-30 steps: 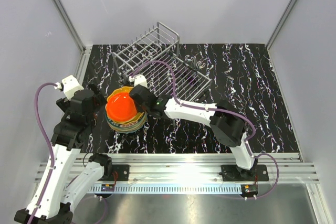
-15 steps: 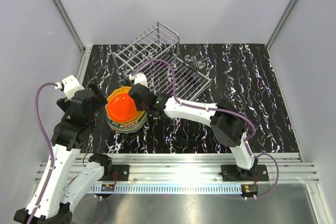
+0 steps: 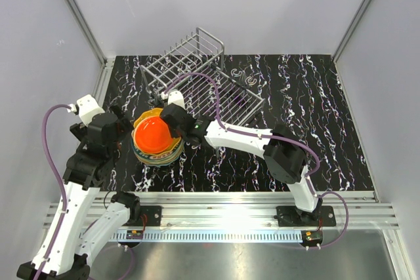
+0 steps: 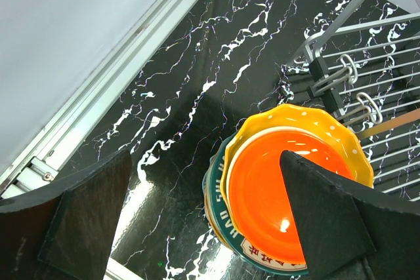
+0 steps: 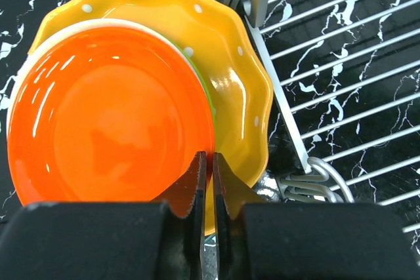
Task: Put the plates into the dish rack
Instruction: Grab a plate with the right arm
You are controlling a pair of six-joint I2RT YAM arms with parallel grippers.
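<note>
Right jaws pinch the red-orange plate (image 5: 105, 116) only at its rim (left jaws wide open); I fear it slips.

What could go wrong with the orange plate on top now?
1. The right gripper pinches only the thin edge of the orange plate. If lifted like this, the plate might tip or slip out and fall back onto the pile.
2. A cream-white plate lies right underneath, so it might get dragged sideways.
3. The rack stands very close, so a swinging plate could bang its wires.
</note>
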